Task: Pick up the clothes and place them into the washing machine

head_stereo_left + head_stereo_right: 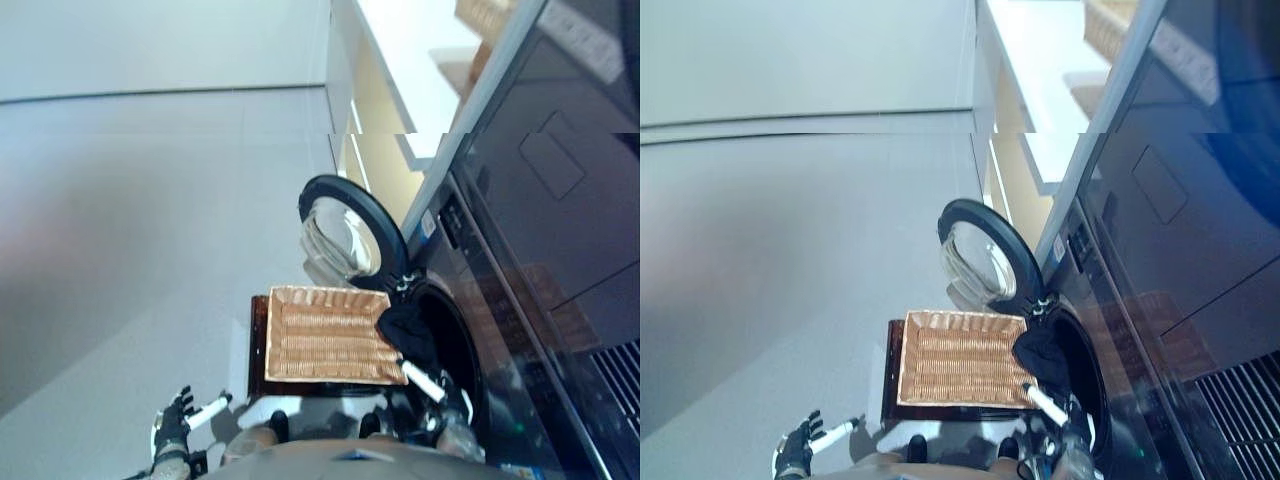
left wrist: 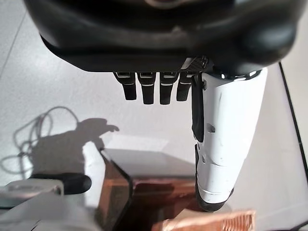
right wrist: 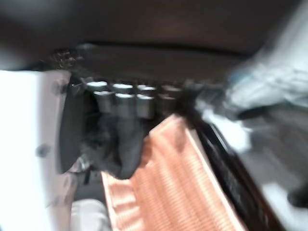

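Along the right side of the scene stands the dark washing machine point(image 1: 520, 300), its round door point(image 1: 350, 235) swung open toward the far left, the glass bowl of the door facing the grey floor point(image 1: 130, 250). Beyond it, farther off, a pale counter point(image 1: 420, 60) runs away with a wicker item on top that is too cut off to name. Just left of the drum opening point(image 1: 450, 335) a wicker basket point(image 1: 325, 335) sits on a dark brown stand point(image 1: 258, 345), and no clothes show on its woven bottom. A dark garment point(image 1: 408, 328) hangs at the basket's right far corner, right at the rim of the drum opening, partly over the basket edge. The right hand point(image 1: 445, 400) is near the drum's lower edge, its white-covered thumb pointing toward the garment; in the right wrist view its fingers point(image 3: 125, 103) are by the dark cloth, though blur leaves it uncertain whether they grip it. The left hand point(image 1: 175, 420) hangs over the floor at the near left, well apart from the basket, its fingers point(image 2: 151, 89) relaxed and holding nothing, thumb straight.
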### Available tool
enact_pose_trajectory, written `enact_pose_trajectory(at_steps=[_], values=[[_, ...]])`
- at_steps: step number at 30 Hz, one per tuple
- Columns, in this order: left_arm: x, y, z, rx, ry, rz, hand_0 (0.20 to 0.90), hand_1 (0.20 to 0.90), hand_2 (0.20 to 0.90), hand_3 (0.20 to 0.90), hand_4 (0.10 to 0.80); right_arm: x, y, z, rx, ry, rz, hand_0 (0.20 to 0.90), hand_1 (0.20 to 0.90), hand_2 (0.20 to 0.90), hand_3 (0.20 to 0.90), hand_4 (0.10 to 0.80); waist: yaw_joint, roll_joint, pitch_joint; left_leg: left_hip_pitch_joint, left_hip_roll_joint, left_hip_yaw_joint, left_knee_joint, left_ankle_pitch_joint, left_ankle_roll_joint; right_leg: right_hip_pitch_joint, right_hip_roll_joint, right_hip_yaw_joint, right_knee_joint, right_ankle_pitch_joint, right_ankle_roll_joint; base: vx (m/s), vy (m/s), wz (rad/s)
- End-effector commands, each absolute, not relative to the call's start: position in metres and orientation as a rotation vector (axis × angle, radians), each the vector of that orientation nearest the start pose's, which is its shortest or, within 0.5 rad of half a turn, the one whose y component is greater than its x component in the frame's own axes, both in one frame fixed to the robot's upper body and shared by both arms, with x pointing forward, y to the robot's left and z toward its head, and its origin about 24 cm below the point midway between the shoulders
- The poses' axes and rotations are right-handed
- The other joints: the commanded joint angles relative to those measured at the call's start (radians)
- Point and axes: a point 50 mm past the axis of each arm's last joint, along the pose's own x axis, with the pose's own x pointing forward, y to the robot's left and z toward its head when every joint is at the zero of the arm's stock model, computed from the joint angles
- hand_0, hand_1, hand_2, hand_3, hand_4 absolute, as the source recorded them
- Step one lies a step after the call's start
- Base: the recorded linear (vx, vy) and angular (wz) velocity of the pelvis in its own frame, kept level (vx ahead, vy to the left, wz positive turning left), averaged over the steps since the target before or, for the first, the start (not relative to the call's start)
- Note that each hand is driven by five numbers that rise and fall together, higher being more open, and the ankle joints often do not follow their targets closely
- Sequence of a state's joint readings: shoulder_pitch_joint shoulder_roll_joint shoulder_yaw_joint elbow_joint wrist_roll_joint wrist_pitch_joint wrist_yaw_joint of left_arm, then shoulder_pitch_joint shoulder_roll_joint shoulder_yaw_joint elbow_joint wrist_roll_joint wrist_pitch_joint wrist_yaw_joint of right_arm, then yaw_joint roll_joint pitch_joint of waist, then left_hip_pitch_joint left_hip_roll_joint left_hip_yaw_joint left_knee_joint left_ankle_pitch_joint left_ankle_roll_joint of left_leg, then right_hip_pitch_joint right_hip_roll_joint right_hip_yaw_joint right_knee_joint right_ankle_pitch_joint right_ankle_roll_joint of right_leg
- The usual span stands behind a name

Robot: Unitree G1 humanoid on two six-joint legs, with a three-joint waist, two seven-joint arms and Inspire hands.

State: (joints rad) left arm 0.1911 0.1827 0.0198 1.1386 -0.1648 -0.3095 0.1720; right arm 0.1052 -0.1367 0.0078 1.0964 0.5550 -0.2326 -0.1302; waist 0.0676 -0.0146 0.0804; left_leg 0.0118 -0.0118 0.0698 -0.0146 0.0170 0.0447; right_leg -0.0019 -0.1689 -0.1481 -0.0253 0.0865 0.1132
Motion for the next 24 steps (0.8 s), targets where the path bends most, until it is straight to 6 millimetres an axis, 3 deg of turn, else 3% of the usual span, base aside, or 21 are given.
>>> enact_pose_trajectory(at_steps=[1, 4, 6, 7, 14, 19, 24], values=[[0.059, 0.245, -0.153, 0.171, 0.980, 0.376, 0.900, 0.900, 0.900, 0.900, 0.800, 0.084, -0.229, -0.154, 0.211, 0.918, -0.562, 0.900, 0.900, 0.900, 0.900, 0.800, 0.001, 0.002, -0.038, -0.060, 0.028, -0.008, 0.029, 0.029, -0.076, 0.000, -0.014, -0.002, 0.041, -0.048, 0.014, 0.022, -0.018, -0.04], [0.050, 0.240, -0.158, 0.159, 1.042, 0.347, 0.900, 0.900, 0.900, 0.900, 0.800, 0.062, -0.230, -0.162, 0.194, 1.019, -0.586, 0.900, 0.900, 0.900, 0.900, 0.800, -0.006, -0.001, -0.060, -0.045, 0.029, -0.006, 0.021, 0.030, -0.077, 0.012, -0.012, -0.002, 0.037, -0.047, 0.016, 0.000, 0.000, 0.00], [0.047, 0.239, -0.160, 0.160, 1.058, 0.334, 0.900, 0.900, 0.900, 0.900, 0.800, 0.058, -0.230, -0.163, 0.189, 1.037, -0.586, 0.900, 0.900, 0.900, 0.900, 0.800, -0.008, -0.001, -0.066, -0.039, 0.029, -0.004, 0.017, 0.031, -0.078, 0.015, -0.012, 0.000, 0.036, -0.045, 0.016, 0.000, 0.000, 0.00], [0.042, 0.236, -0.162, 0.144, 1.092, 0.310, 0.900, 0.900, 0.900, 0.900, 0.800, 0.041, -0.231, -0.167, 0.175, 1.121, -0.594, 0.900, 0.900, 0.900, 0.900, 0.800, -0.010, -0.003, -0.077, -0.032, 0.030, -0.003, 0.012, 0.033, -0.078, 0.019, -0.010, -0.001, 0.037, -0.046, 0.017, 0.000, 0.000, 0.00], [0.033, 0.229, -0.166, 0.130, 1.165, 0.221, 0.900, 0.900, 0.900, 0.900, 0.800, 0.005, -0.240, -0.170, -0.015, 1.341, -0.479, 0.900, 0.900, 0.900, 0.900, 0.800, -0.015, -0.005, -0.110, -0.003, 0.030, -0.013, -0.024, 0.049, -0.080, 0.042, -0.006, -0.010, 0.035, -0.048, 0.016, -0.005, -0.004, 0.02], [0.033, 0.227, -0.167, 0.148, 1.171, 0.175, 0.900, 0.900, 0.900, 0.900, 0.800, 0.000, -0.251, -0.167, -0.086, 1.348, -0.493, 0.900, 0.900, 0.900, 0.900, 0.800, -0.028, -0.007, -0.118, 0.010, 0.037, -0.018, -0.025, 0.049, -0.080, 0.050, 0.000, -0.012, 0.043, -0.054, 0.013, -0.009, -0.014, 0.02], [0.035, 0.227, -0.166, 0.178, 1.163, 0.162, 0.900, 0.900, 0.900, 0.900, 0.800, 0.004, -0.247, -0.167, -0.142, 1.336, -0.430, 0.900, 0.900, 0.900, 0.900, 0.800, -0.034, -0.011, -0.118, 0.025, 0.043, -0.019, -0.018, 0.046, -0.081, 0.060, 0.005, -0.006, 0.055, -0.062, 0.012, -0.003, -0.006, 0.00]])
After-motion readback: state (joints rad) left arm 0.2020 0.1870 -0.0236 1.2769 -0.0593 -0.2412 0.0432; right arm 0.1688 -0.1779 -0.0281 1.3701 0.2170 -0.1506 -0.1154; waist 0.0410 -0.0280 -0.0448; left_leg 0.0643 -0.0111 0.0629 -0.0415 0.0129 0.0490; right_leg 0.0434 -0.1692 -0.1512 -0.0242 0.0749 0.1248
